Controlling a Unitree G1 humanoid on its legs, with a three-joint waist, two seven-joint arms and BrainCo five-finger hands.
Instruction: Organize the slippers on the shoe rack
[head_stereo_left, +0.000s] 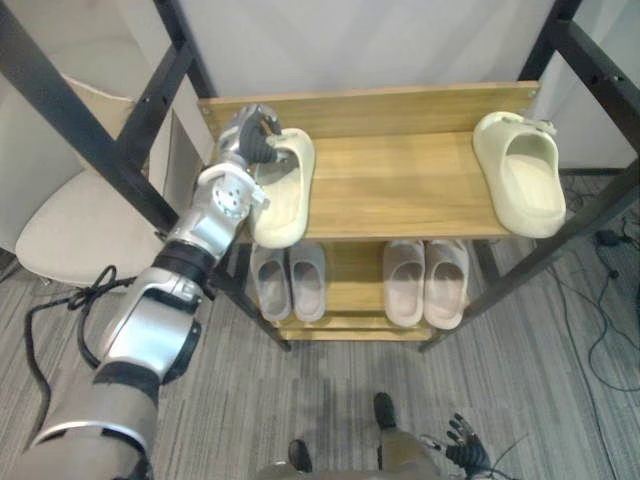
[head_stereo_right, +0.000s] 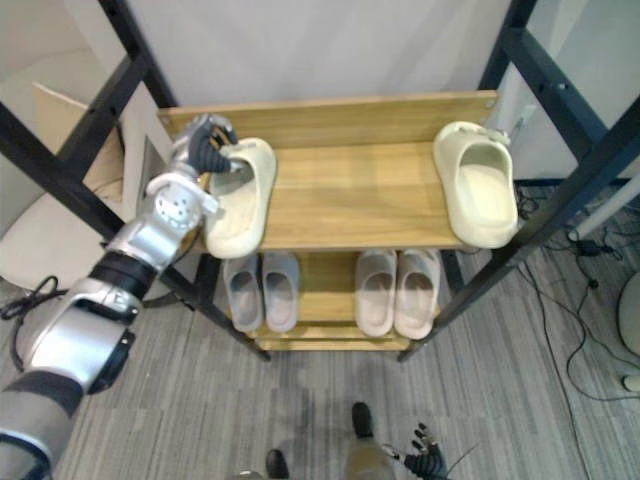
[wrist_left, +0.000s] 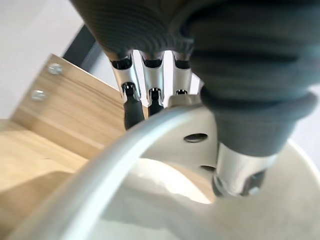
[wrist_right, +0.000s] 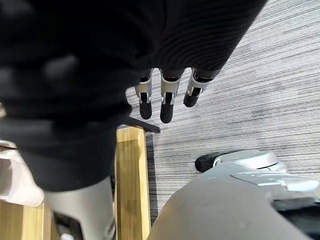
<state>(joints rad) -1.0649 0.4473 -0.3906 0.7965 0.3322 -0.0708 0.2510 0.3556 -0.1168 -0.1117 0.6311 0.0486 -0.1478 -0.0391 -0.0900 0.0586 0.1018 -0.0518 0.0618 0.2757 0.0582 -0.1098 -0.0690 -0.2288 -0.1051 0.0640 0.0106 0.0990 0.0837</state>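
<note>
The wooden shoe rack (head_stereo_left: 400, 185) has three shelves. A cream slipper (head_stereo_left: 285, 195) lies at the left end of the top shelf, its heel over the front edge. My left hand (head_stereo_left: 252, 135) is shut on its toe end, the fingers (wrist_left: 131, 105) hooked over the rim and the thumb (wrist_left: 240, 165) pressing the upper. A matching cream slipper (head_stereo_left: 520, 170) lies at the right end of the same shelf. On the middle shelf stand two pairs of pinkish-grey slippers (head_stereo_left: 288, 280) (head_stereo_left: 427, 282). Low by my side hangs my right hand (head_stereo_right: 425, 462), fingers (wrist_right: 167, 100) straight, holding nothing.
Black metal frame bars (head_stereo_left: 90, 130) (head_stereo_left: 580, 215) cross diagonally at both ends of the rack. A cream chair (head_stereo_left: 70, 235) stands to the left. Cables (head_stereo_left: 610, 330) lie on the grey floor at the right. A white wall backs the rack.
</note>
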